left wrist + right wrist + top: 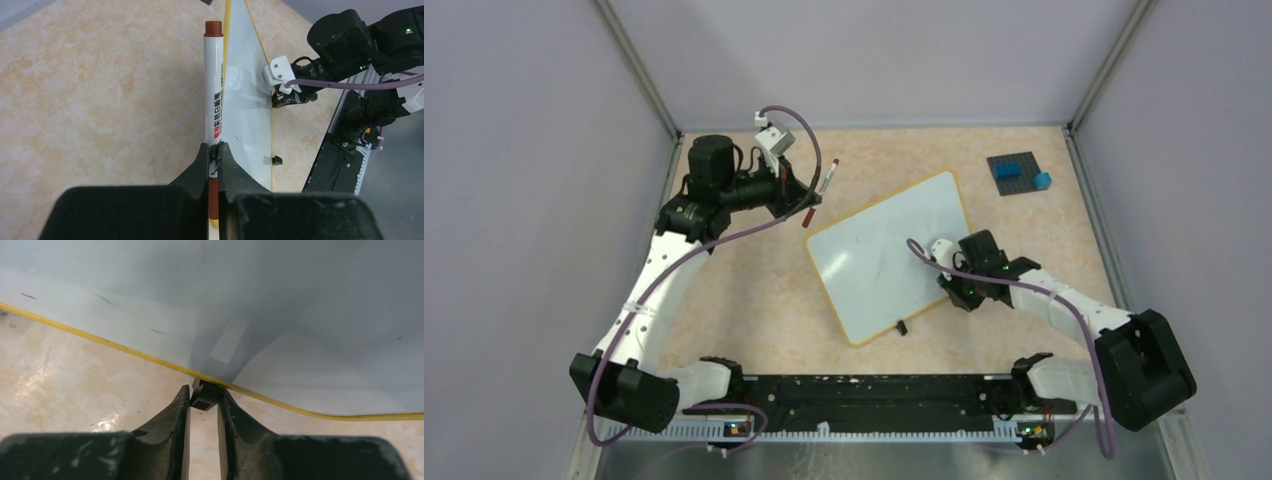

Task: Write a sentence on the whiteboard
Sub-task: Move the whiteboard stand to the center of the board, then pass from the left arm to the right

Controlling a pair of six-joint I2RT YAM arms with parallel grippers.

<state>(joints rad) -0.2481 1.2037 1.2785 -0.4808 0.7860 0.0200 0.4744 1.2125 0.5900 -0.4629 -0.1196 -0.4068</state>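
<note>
Well, from my seat the table (744, 290) reads as a pale beige, marble-patterned top. It is boxed in by plain lilac-grey walls (524, 200) and slim metal corner posts (639, 70). The arms' black base rail (864, 392) runs along the near edge.

The whiteboard (884, 250) lies near the middle of the table, turned askew to its edges, with its thin yellow rim showing all round. Its face shows only a few faint dark ticks and some grey reflection.

My left claw (214, 152) is pinched tight on a white marker (213, 90). It holds the marker over the far-left part of the table, near the board's left corner. The brown end points away from the fingers, and I cannot tell whether that end is capped.

My right claw (204, 399) sits low at the board's near-right edge. Its jaws are drawn narrow around a little black foot (205, 395) under the yellow rim. A second foot (901, 327) pokes out further along that same edge.

Well apart, in the far-right corner, a dark grey studded plate (1024, 163) carries blue bricks (1009, 175), with one lighter blue brick (1043, 180) at its edge.
</note>
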